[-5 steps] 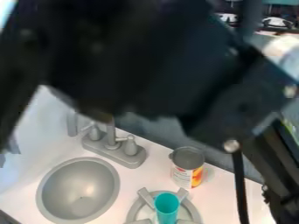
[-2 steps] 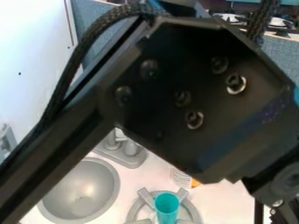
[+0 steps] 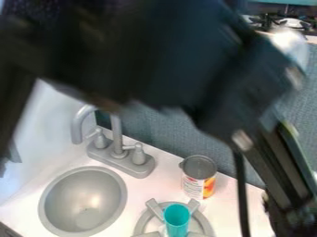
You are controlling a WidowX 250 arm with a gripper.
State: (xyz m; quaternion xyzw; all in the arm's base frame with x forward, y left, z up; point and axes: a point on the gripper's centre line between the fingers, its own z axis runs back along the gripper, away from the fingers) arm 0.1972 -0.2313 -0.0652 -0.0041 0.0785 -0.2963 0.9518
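The black arm spans the top of the camera view, blurred and close to the camera, and slants down along the right edge. A can with a grey top and a white, red and orange label (image 3: pixel 199 178) stands upright on the white counter (image 3: pixel 238 203). In front of it, near the bottom edge, a teal cup (image 3: pixel 177 216) stands upright on a round grey burner (image 3: pixel 142 227). Left of these is a grey oval sink (image 3: pixel 84 196), with a grey faucet (image 3: pixel 116 139) behind it.
A blue-grey panel (image 3: pixel 180 139) rises behind the counter. A white wall (image 3: pixel 49 139) stands at the left. Dark and white items sit beyond the panel at the top right. A thin black cable hangs down right of the can.
The arm swung across the view and then back up, so the faucet and can are uncovered again. The can, cup and sink have kept their places.
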